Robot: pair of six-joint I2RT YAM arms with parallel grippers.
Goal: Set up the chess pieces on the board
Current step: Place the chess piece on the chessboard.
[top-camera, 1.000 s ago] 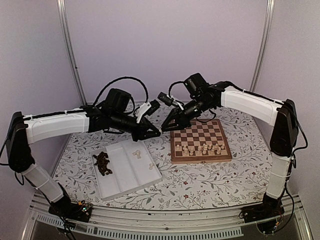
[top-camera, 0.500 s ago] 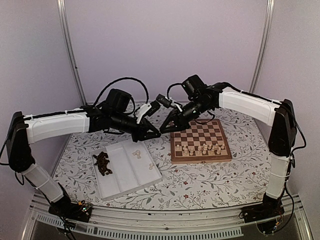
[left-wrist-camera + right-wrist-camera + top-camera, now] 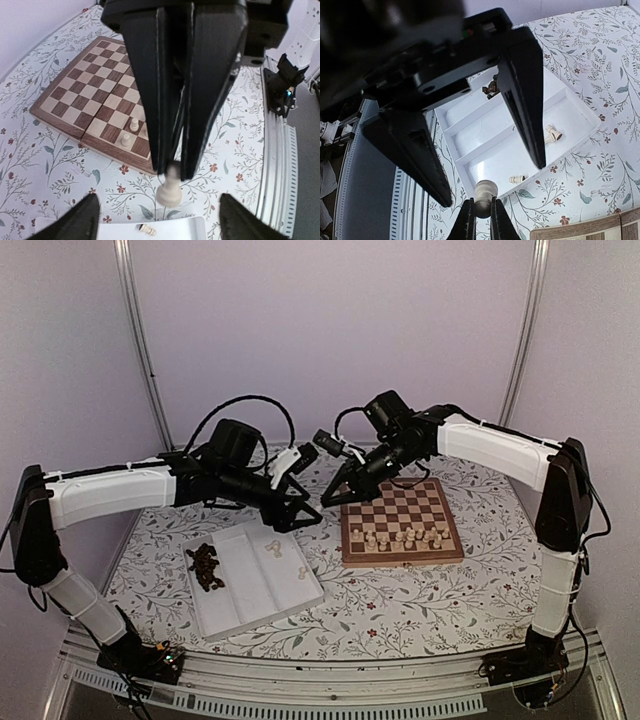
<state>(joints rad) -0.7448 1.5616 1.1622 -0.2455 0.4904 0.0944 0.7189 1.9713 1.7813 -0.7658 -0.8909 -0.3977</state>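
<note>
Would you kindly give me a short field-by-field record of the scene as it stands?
board: cream pieces on its near rows only
tray: dark pieces heaped in leftmost compartment, loose cream pieces in rightmost
left gripper: opening around a cream piece, raised between tray and board
right gripper: shut on that piece

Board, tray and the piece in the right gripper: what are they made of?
Board: wood, judging by the streaky grain in the tan and brown squares and the rim; low sheen.
Tray: plain white, smooth and uniform, likely moulded plastic.
Held cream piece: pale, lathe-turned shape, probably unstained wood; plastic can't be ruled out.
</note>
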